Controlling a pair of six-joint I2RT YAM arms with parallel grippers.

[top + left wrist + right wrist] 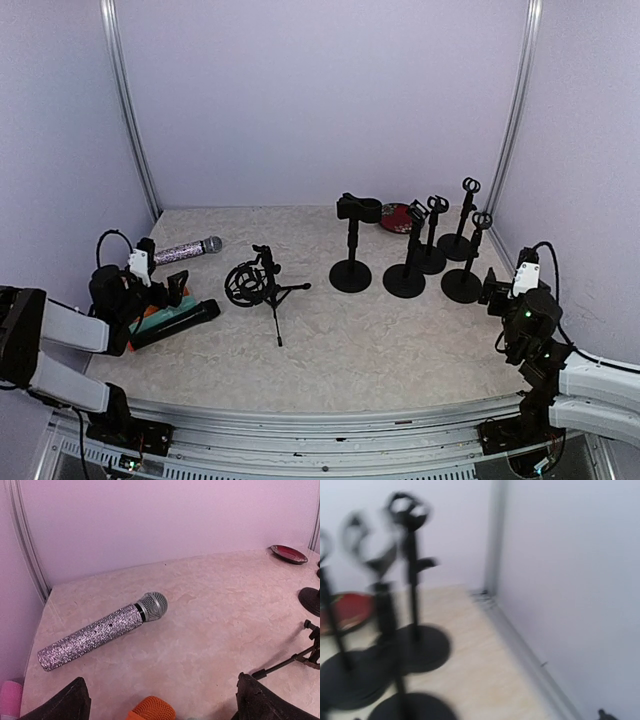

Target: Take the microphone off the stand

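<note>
**Top external.** Black, matt, stubby: clipped microphone [358, 208], if read rightly, held crosswise atop the leftmost round-base stand [350, 262] at mid-table. Its long axis runs left to right. The right gripper [497, 288] is judged the nearer; the piece lies forward and to its left, with other clip-topped stands [405, 262] partly between. Its jaws are spread. The left gripper [170, 290] is well apart at the left edge, among loose items: a glitter microphone [185, 250] flat on the table and a black handheld [176, 322]. Tripod stand [262, 285] with ring mount, empty.

**Left wrist.** Fingers [65, 705] spread wide, pinching nothing. Glitter microphone has a sequin-rough silver barrel and a wire-mesh ball head, and lies diagonally ahead. Orange mesh head [150, 709] low between the fingers. Marbled tabletop [215, 610], smooth.

**Right wrist.** Blurred: slim black posts on disc bases, red dish [345, 610]. Own fingertips just shown at the bottom edge.
</note>
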